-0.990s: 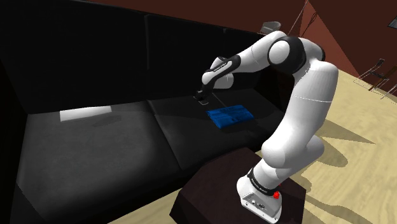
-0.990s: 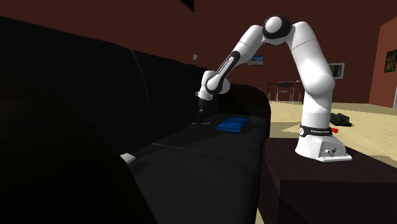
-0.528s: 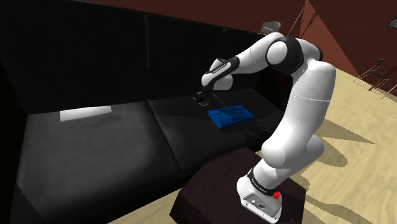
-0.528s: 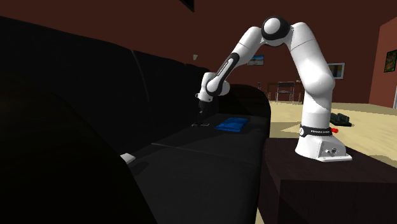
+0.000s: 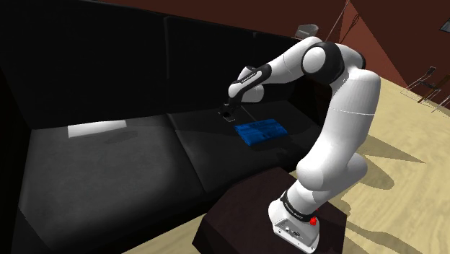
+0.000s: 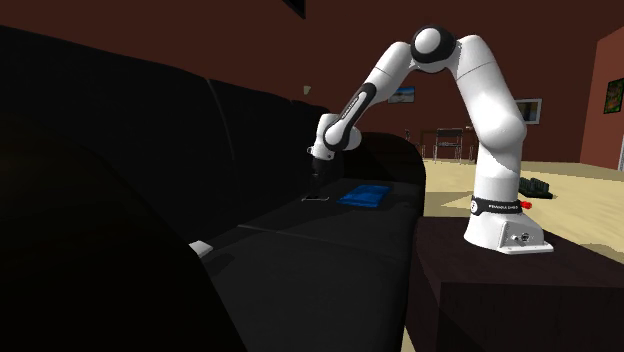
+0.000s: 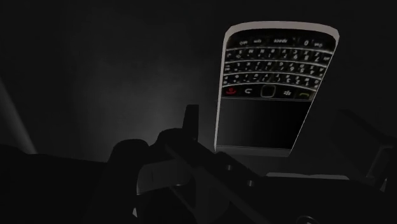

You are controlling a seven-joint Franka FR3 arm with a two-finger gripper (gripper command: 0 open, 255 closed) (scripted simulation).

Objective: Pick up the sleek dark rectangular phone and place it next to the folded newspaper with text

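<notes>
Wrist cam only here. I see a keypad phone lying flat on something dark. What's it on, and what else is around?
Observer: The phone lies on the seat of a black sofa, on the cushion at the shoulder view's right.
Operator: Anything next to it?
Observer: A flat blue item lies on the same cushion, close to the phone on its right in the shoulder view.
Operator: And the newspaper?
Observer: A flat white item lies on the other cushion, far to the shoulder view's left. No text is legible on either item, so I cannot tell which is the newspaper.
</notes>
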